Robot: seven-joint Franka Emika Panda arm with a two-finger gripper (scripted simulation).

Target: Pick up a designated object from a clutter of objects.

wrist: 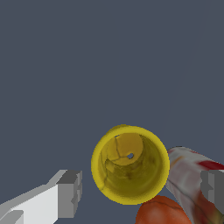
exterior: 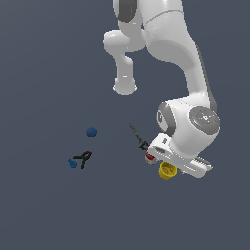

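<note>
Between the tool's (wrist: 139,191) wide-spread fingers (wrist: 69,192) the yellow cup (wrist: 130,164) stands upright, mouth up, touched by neither finger. Just beside it are the can (wrist: 192,175) and the orange ball (wrist: 164,212), the can lying against the far finger. Well apart on the grey floor (exterior: 49,210) lie a blue ball (exterior: 91,132) and a clamp (exterior: 85,158); a thin dark tool-like rod (exterior: 135,133) has one end close to the can.
</note>
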